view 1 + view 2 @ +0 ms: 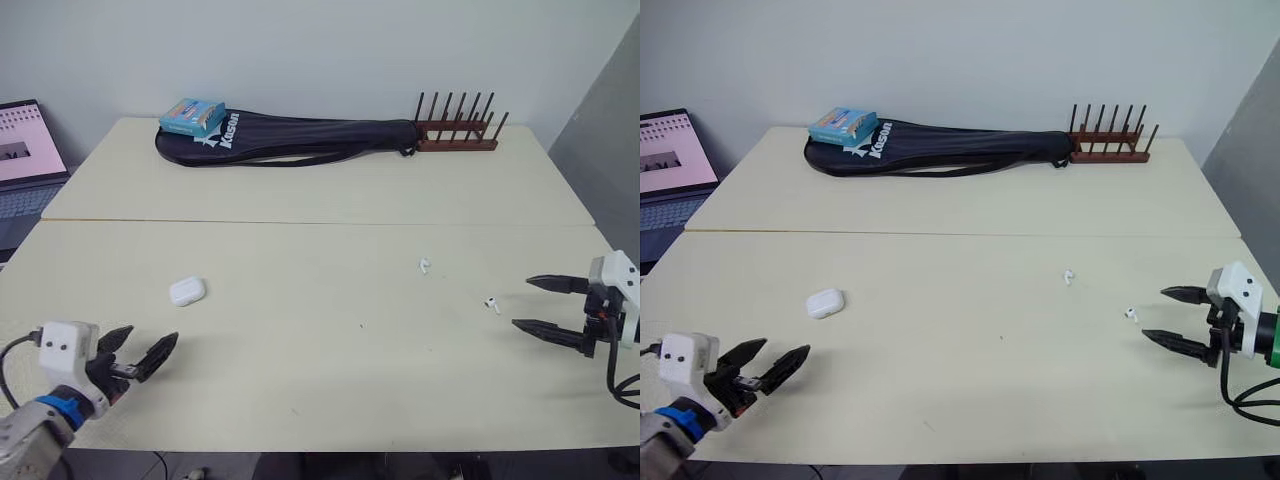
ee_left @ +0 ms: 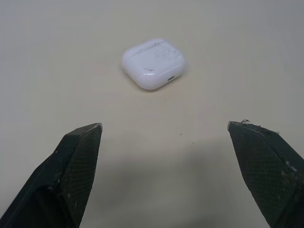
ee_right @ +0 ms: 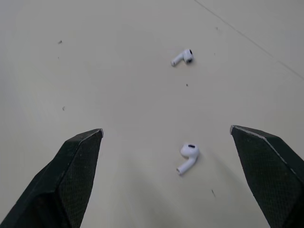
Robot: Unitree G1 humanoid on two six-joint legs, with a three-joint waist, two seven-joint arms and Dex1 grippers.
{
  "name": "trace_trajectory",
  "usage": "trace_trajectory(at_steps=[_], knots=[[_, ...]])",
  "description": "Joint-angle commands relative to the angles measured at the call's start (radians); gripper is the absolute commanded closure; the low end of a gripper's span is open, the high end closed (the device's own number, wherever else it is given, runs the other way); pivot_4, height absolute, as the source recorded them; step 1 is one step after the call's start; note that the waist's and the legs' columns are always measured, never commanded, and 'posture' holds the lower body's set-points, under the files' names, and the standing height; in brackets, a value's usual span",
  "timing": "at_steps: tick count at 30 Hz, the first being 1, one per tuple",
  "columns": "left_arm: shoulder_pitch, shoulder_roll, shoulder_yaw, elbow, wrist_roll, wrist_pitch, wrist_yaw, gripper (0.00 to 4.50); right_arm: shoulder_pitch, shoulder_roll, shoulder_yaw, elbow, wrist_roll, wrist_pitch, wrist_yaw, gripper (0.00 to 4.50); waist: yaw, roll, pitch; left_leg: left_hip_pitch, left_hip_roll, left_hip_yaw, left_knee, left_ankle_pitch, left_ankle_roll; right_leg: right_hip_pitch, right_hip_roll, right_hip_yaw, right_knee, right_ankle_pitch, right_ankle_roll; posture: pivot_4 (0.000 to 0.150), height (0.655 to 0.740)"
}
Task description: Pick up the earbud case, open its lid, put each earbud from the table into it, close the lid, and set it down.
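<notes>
The left gripper (image 2: pixel 164 127) hangs low over the pale cream table (image 1: pixel 300 380) with its two black fingers spread wide and nothing between them. The small white glossy earbud case with rounded corners (image 2: pixel 153 63) lies just ahead of the fingertips, apart from them and a little off the centre line.

The step in hand looks to be the pick-up. To do it well, the gripper should advance until the case sits squarely between the fingers, correct that slight offset first, then close across the two side edges. The shell is smooth and likely slippery, so a centred, level pinch matters. The grip should also stay on the lower body so the lid is free to swing.

The case lies flat and shut, with its lid seam towards the far end and a small port on the near edge.

The right gripper (image 3: pixel 166 129) is likewise spread and empty. One small white stemmed earbud (image 3: pixel 188 156) lies close before it, the other white earbud (image 3: pixel 183 57) further off.
</notes>
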Motion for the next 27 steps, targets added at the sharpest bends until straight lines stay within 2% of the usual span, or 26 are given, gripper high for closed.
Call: trace_trajectory(at_steps=[1, 7, 14, 27], knots=[[0.0, -0.083, -0.024, -0.098, -0.003, 0.001, 0.123, 0.04, -0.038, -0.002, 0.003, -0.07, 0.04, 0.025, -0.009, 0.0, 0.001, 0.0, 0.0, 0.0, 0.0, 0.0, 0.0, 0.0, 0.0, 0.0, 0.0, 0.0, 0.0, 0.0, 0.0, 0.15, 0.7274], [0.011, -0.229, -0.116, -0.21, 0.074, -0.043, 0.287, 0.04, -0.102, -0.004, 0.048, -0.09, 0.058, 0.052, -0.001, 0.0, 0.007, -0.001, 0.0, 0.0, -0.001, -0.001, 0.003, 0.0, 0.0, 0.002, 0.0, 0.0, 0.0, 0.0, 0.0, 0.15, 0.7274], [-0.011, -0.327, -0.189, -0.227, 0.13, -0.028, 0.431, 0.04, -0.173, -0.005, 0.099, -0.096, 0.071, 0.065, 0.013, 0.0, 0.01, -0.001, 0.0, 0.0, -0.001, -0.001, 0.006, 0.0, 0.0, 0.003, 0.0, 0.0, 0.0, 0.0, 0.0, 0.15, 0.7274], [-0.089, -0.315, -0.219, -0.129, 0.156, 0.005, 0.482, 0.04, -0.208, -0.003, 0.132, -0.115, 0.085, 0.079, 0.017, 0.0, 0.013, -0.001, 0.0, -0.001, -0.001, -0.002, 0.008, 0.0, 0.0, 0.003, 0.0, -0.001, 0.0, 0.0, 0.0, 0.15, 0.7274]])
